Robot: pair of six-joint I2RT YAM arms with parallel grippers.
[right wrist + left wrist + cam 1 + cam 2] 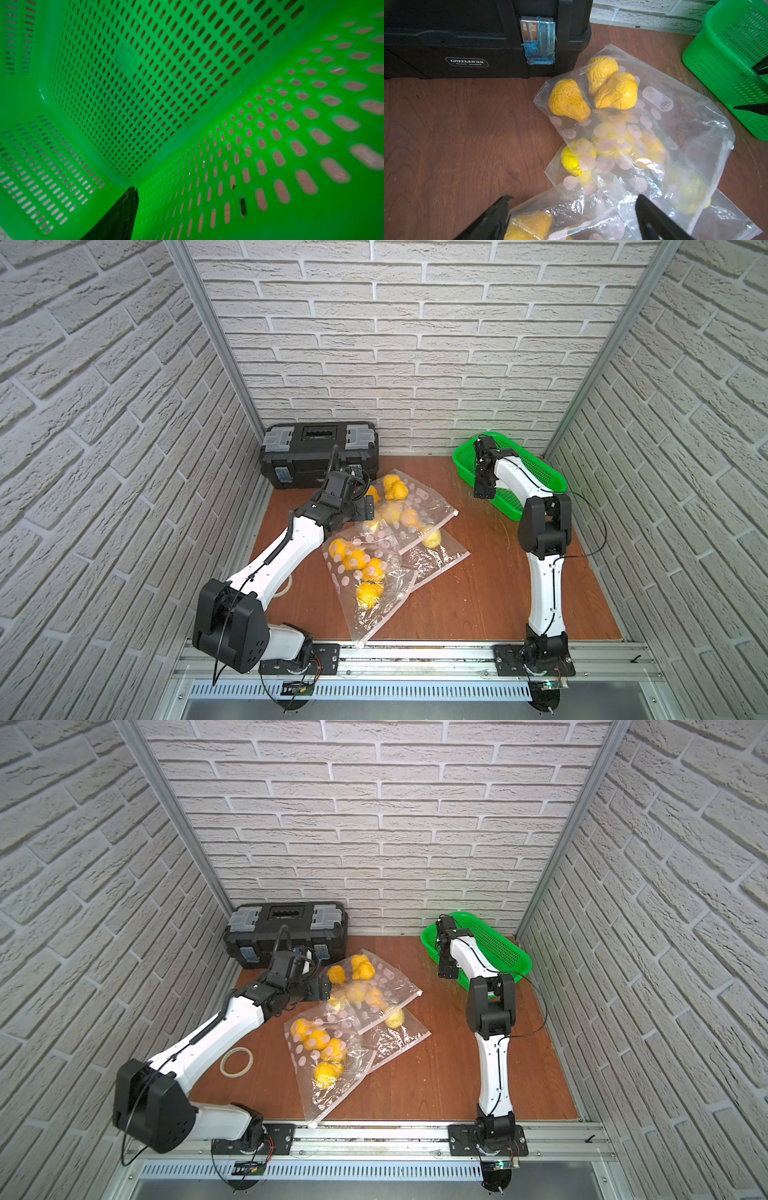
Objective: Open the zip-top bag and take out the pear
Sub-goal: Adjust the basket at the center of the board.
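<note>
Brick-patterned walls enclosing a wood tabletop (478,593). Zip-top bags (419,506), three, clear, lying overlapped just in front of the black toolbox (320,456). The pears (568,99) are sitting inside them, none showing outside. Left tool (573,199) hovering over the bags beside the toolbox, jaws spread, gripping nothing. Right tool (484,489) dipping into the green basket (552,479), well apart from the toolbox, jaws spread. Opening and removal appearing not yet done.
</note>
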